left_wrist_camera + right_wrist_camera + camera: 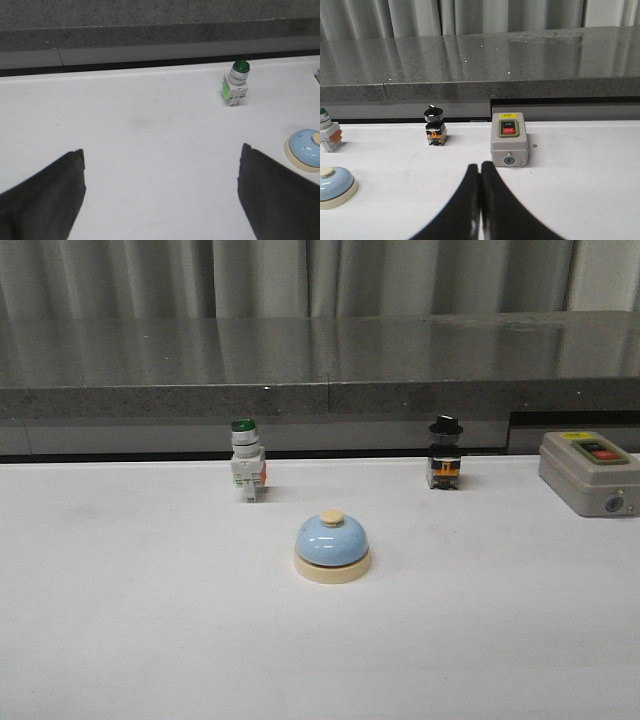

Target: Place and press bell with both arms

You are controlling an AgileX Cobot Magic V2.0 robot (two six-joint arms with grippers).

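The bell (332, 547), with a light-blue dome, cream base and cream knob, stands upright on the white table near the middle. It also shows in the left wrist view (306, 149) and in the right wrist view (334, 186). My left gripper (161, 156) is open and empty over bare table, with the bell off to one side of its fingers (270, 190). My right gripper (480, 166) is shut with nothing between its fingers, short of the grey box. Neither arm shows in the front view.
A green-capped white push-button switch (246, 459) stands behind the bell to the left. A black-capped switch (445, 453) stands behind to the right. A grey box with red button (590, 472) sits at the far right. A dark stone ledge (320, 370) runs along the back.
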